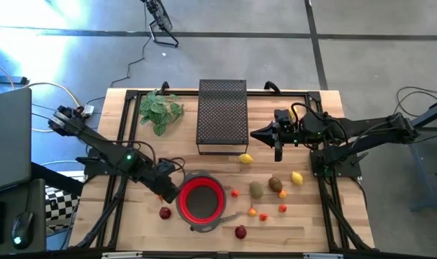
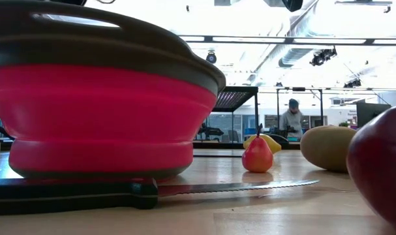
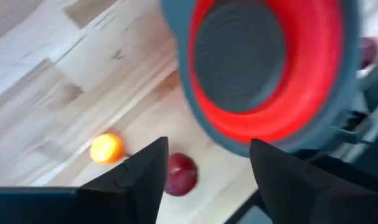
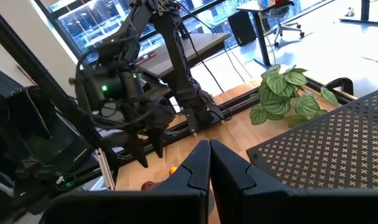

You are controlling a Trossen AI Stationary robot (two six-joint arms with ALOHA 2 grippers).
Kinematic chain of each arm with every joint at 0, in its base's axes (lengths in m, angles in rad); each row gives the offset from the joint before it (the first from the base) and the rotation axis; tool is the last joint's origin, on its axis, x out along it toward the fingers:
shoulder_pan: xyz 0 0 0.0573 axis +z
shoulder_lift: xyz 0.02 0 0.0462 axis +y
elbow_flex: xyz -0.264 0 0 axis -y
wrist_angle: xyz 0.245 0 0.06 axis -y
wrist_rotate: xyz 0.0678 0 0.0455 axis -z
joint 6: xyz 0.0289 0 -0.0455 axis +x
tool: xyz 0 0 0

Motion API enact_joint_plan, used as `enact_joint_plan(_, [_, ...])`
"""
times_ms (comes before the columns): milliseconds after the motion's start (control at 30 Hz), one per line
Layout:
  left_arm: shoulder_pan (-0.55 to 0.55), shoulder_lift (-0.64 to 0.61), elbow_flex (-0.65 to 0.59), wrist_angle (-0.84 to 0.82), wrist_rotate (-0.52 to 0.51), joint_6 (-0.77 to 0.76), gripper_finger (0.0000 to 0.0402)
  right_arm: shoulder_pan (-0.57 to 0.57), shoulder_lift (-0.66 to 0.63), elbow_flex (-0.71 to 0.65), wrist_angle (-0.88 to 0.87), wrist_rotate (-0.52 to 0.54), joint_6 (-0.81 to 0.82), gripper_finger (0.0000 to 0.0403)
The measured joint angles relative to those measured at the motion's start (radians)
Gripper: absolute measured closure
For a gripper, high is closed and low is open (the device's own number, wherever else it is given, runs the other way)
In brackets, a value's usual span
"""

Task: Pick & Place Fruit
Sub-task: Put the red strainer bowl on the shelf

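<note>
Wooden tabletop point(image 1: 132, 223) carries my red bowl point(image 1: 201, 199) near six o'clock, and its inside looks bare, so nothing is placed yet. My left gripper point(image 3: 204, 171) hangs at the bowl's nine o'clock, fingers apart and holding nothing, above a red fruit point(image 3: 180, 175) and an orange one point(image 3: 106, 148). Lemons point(image 1: 296, 178) and other fruit lie scattered toward three. My right gripper point(image 4: 209, 163) waits shut and empty.

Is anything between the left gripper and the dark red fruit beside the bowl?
Nothing visible. The left gripper, jaws open, hangs above bare wood with the dark red fruit showing between its fingers; the red bowl lies off to one side.
</note>
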Motion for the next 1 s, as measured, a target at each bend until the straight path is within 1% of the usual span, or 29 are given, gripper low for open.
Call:
enact_joint_plan(133, [0.000, 0.054, 0.000, -0.030, 0.006, -0.011, 0.0174, 0.000, 0.000, 0.000, -0.005, 0.000, 0.000, 0.0401])
enact_joint_plan(400, [0.000, 0.145, 0.000, 0.014, 0.017, -0.012, 0.0174, 0.000, 0.002, 0.000, -0.006, 0.000, 0.000, 0.0401])
enact_joint_plan(633, [0.001, 0.197, 0.000, 0.133, 0.015, -0.012, 0.0174, 0.000, 0.017, 0.000, -0.009, 0.000, 0.000, 0.0401])
enact_joint_plan(833, [0.001, 0.247, -0.001, 0.134, 0.016, -0.056, 0.0174, 0.000, 0.036, 0.000, -0.015, -0.003, 0.000, 0.0401])
enact_joint_plan(1000, [0.001, 0.283, 0.000, 0.188, 0.014, -0.058, 0.0174, 0.000, 0.055, 0.000, -0.022, -0.005, 0.000, 0.0401])
